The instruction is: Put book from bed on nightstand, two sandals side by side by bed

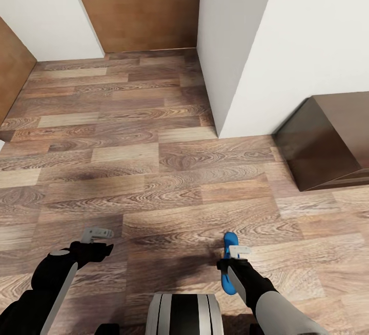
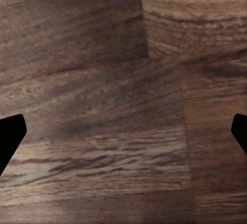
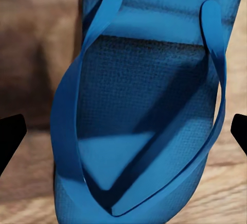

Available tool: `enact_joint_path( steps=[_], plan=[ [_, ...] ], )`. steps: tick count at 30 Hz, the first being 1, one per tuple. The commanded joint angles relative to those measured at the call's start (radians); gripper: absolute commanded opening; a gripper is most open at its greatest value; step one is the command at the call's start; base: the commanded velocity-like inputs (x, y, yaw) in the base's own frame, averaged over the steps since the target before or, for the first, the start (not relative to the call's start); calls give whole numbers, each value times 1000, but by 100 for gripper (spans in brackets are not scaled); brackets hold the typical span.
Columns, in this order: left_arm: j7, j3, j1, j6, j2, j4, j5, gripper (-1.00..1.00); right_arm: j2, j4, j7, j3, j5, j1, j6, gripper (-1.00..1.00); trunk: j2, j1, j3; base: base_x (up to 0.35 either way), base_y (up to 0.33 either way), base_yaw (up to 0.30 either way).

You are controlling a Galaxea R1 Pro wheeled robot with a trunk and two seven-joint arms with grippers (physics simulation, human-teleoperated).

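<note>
right gripper (image 1: 231, 253) hangs over blue sandal (image 1: 229, 268), grip unclear; left gripper (image 1: 97, 233) spread, empty. open plank floor (image 1: 128, 160) ahead, nightstand (image 1: 328, 140) by wall corner.

- A wide stretch of wood-plank floor (image 1: 128, 160) is seen open ahead, from the arms up to the brown wooden door (image 1: 138, 6) at the far end.
- The way on the right is narrowed by a white wall corner (image 1: 225, 68) that juts out into the floor.
- Just beyond that corner, low on the right, a dark brown nightstand (image 1: 328, 140) is set against the wall.
- The left edge is bounded by a second brown door (image 1: 13, 76) and a white wall (image 1: 41, 12).
- Bare floor is shown beneath the left gripper (image 1: 97, 233), whose fingers are spread wide.
- The space under the right gripper (image 1: 237, 251) is taken up by a blue sandal (image 3: 144, 110).
</note>
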Motion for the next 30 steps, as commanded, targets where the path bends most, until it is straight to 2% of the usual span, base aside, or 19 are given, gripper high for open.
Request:
enact_joint_path(
  steps=[1, 15, 16, 28, 30],
  plan=[
    [-3, 1, 0, 5, 0, -1, 2, 100, 0, -2, -4, 1, -1, 0, 6, 100, 0, 0, -1, 0, 0, 0],
    [-3, 1, 0, 5, 0, -1, 2, 100, 0, 1, -5, 1, -1, -1, 6, 100, 0, 0, -1, 0, 0, 0],
    [-3, 1, 0, 5, 0, -1, 2, 100, 0, 1, -5, 1, -1, -1, 6, -100, 0, 0, -1, 0, 0, 0],
    [-3, 1, 0, 5, 0, -1, 1, 100, 0, 3, -5, 1, 0, -1, 6, -100, 0, 0, -1, 0, 0, 0],
    [-3, 1, 0, 5, 0, -1, 1, 100, 0, 3, -5, 2, 0, -1, 6, -100, 0, -1, 7, 0, 0, 0]
  ],
)
